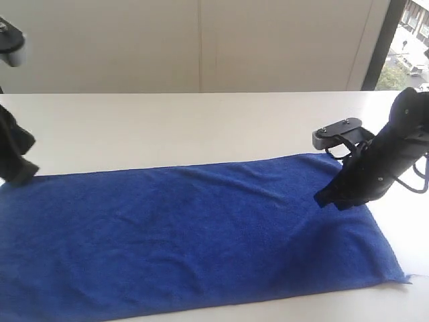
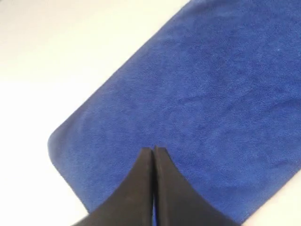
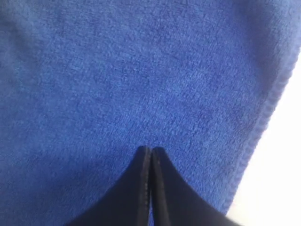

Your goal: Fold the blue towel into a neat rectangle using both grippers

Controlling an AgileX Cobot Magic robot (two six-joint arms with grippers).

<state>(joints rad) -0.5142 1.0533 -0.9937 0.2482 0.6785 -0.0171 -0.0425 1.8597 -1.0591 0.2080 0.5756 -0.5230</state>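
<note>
The blue towel (image 1: 194, 235) is being seen spread flat on the table (image 1: 201, 127), toward six o'clock. The left gripper (image 2: 154, 149) at nine o'clock and the right gripper (image 3: 150, 149) at three are being seen pressed shut, empty, over it. Soft, light and limp, it is being judged best pinched at its corners.

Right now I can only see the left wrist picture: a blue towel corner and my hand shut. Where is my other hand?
Observer: In the exterior view, your right hand is down by the blue towel's far right corner.
Operator: Is it open?
Observer: No, its fingers are pressed together with no cloth between them.
Operator: How does the whole towel look?
Observer: It lies flat as one long strip across the white table.
</note>
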